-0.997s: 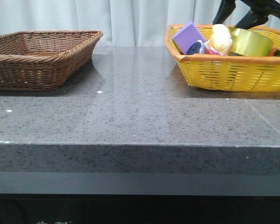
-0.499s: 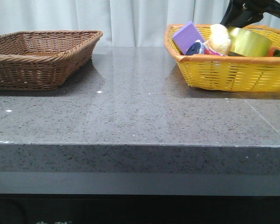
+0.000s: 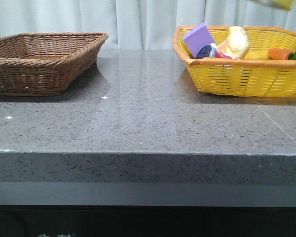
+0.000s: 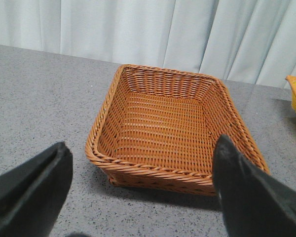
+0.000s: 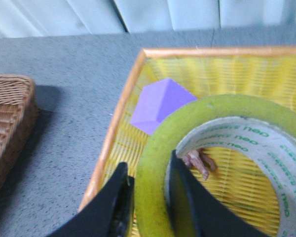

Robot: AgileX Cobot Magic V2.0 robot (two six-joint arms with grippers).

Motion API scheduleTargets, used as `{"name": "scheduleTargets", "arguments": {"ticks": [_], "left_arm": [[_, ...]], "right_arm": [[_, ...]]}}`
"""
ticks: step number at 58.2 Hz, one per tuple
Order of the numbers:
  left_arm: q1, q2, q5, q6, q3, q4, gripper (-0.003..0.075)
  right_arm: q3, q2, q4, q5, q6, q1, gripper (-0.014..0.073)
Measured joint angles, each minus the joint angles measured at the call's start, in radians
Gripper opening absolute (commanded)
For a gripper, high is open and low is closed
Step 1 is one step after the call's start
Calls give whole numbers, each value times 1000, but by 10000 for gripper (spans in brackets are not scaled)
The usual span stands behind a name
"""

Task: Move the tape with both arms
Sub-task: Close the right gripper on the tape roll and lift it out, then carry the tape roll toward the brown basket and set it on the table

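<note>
My right gripper [image 5: 149, 185] is shut on the wall of the yellow tape roll [image 5: 187, 123], one finger outside and one inside the white core printed in green. It holds the roll above the yellow basket [image 5: 119, 118]. In the front view only a sliver of the tape [image 3: 281, 4] shows at the top right edge, above the yellow basket [image 3: 237, 76]; the right arm is out of that frame. My left gripper [image 4: 140, 195] is open and empty, above the table just in front of the brown wicker basket [image 4: 163, 123].
The brown wicker basket [image 3: 39, 59] is empty at the far left of the table. The yellow basket holds a purple block [image 3: 200, 37], a pale yellow rounded item [image 3: 234, 42], a blue item [image 3: 206, 51] and an orange item [image 3: 278, 53].
The right gripper has lifted the tape roll out of the yellow basket, up to the top edge of the front view. The pale yellow item has shifted in the basket.
</note>
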Motion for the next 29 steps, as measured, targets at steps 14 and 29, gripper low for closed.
{"name": "scheduleTargets", "arguments": {"ticks": [14,29], "left_arm": [[0,0,0,0,0,0,565],[0,0,0,0,0,0,565]], "right_arm": [[193,-203,0,-64,-97,149,97],[403,-271,4,-135,-179,412,97]]}}
